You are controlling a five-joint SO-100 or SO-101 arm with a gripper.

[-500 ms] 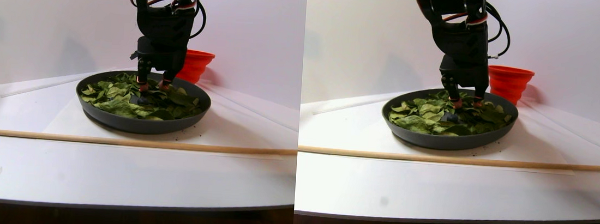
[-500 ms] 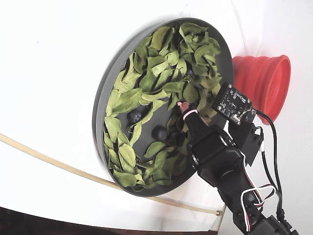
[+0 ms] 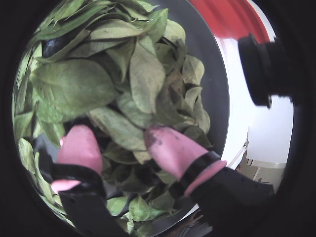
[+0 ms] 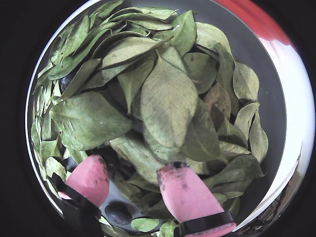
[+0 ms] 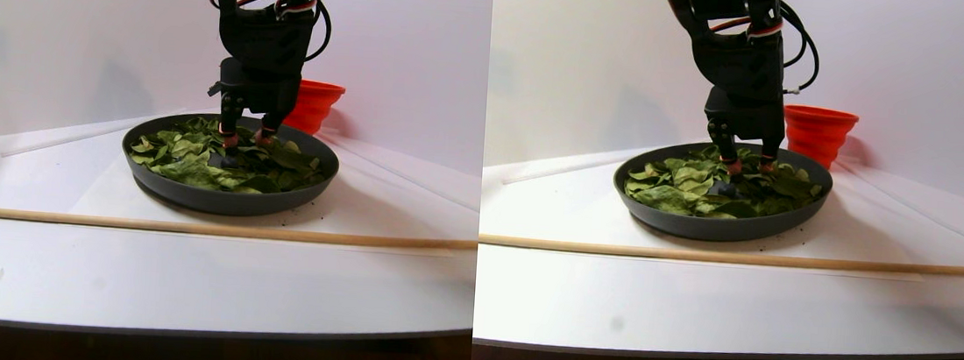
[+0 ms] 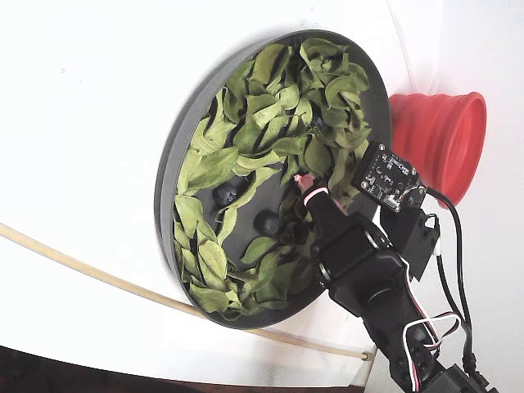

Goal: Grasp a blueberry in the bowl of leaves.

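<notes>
The end effector [image 4: 133, 180] hangs low over the bowl [image 4: 276, 123] with its pink fingertips [image 4: 183, 195] spread apart, holding nothing, their ends among the leaves [image 4: 168, 98]. A dark blueberry [image 4: 118, 213] lies at the lower edge of a wrist view, just below the gap between the tips. Another round dark shape, probably a berry [image 4: 68, 79], peeks from the leaves at upper left.

A red ribbed cup [image 6: 442, 139] stands on the white table [image 5: 178, 275], its wide mouth up in the stereo pair view. A thin wooden stick [image 5: 181, 226] lies across the table nearer that camera, well apart from the cup. A pale wall [image 5: 61, 23] rises behind the table.
</notes>
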